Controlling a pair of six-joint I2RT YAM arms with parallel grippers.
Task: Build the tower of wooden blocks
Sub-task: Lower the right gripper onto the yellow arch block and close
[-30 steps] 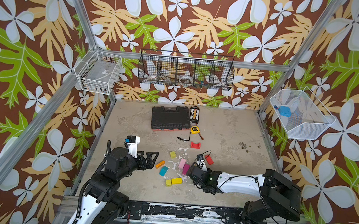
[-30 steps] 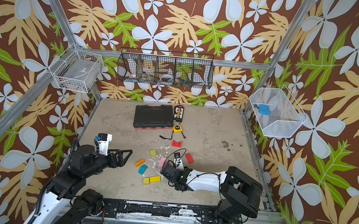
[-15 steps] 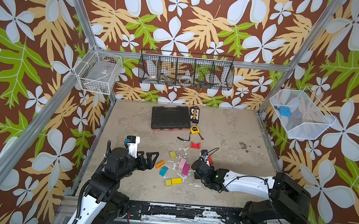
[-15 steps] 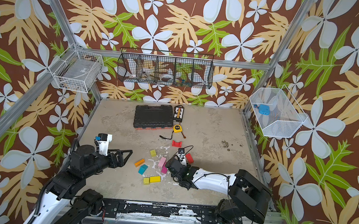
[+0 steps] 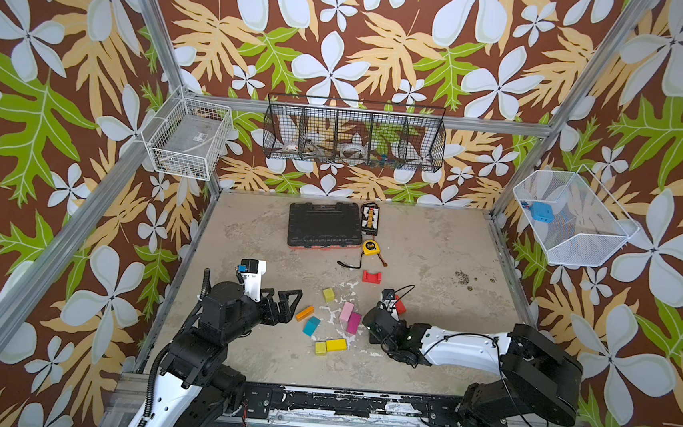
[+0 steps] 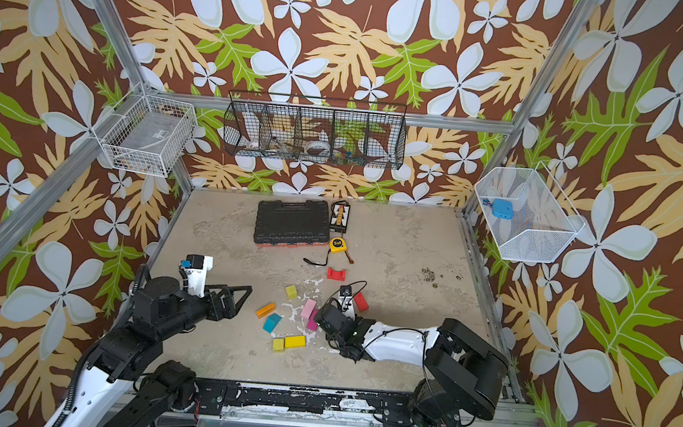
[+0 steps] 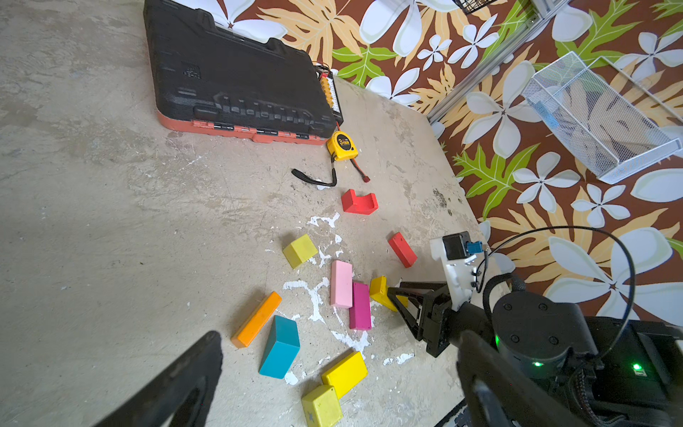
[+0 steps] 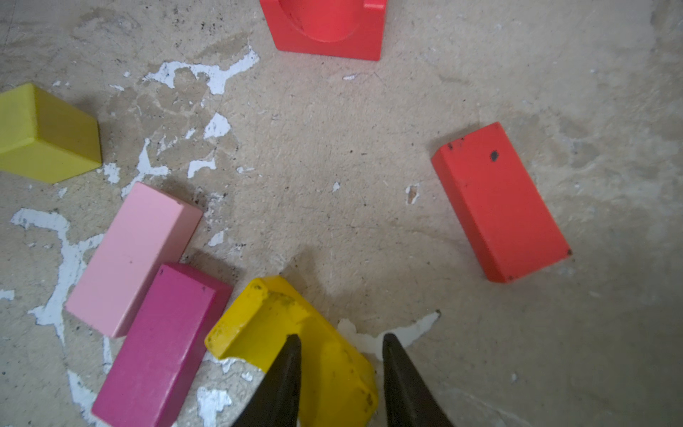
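- Barely shifted from a second ago: right arm low over the counter [image 5: 432, 251] at the same cluster, elbow drawn slightly back in from half a second ago; left arm and every loose block where they were.
- At the right claw [image 8: 340, 351]: jaws narrow, straddling a yellow block [image 8: 266, 325], one fingertip over its top, the other just beside its edge. Cannot tell whether truly pinched.
- Hard against that yellow block: magenta block [image 8: 162, 344], lying side by side with a pink block [image 8: 133, 255].
- Just right of the right claw in both top views: red block [image 5: 400, 307], flat and apart from the rest.
- At the left claw [image 5: 287, 305]: spread wide, empty, tips high above an orange bar [image 5: 304, 313].
- Just beside the orange bar: teal block [image 5: 311, 326]. Nearer the robot: yellow bar [image 5: 336, 344] touching a small yellow cube [image 5: 320, 347].
- Farther back: larger yellow cube [image 5: 328, 294], alone, and beyond it a red arch [image 5: 371, 276].
- As for the tower: not yet begun, with the wood blocks scattered mid-counter between the two claws, none stacked.
- Along the back of the counter: black tool case [image 5: 324, 225], with a yellow tape measure [image 5: 370, 248] just beside its corner.
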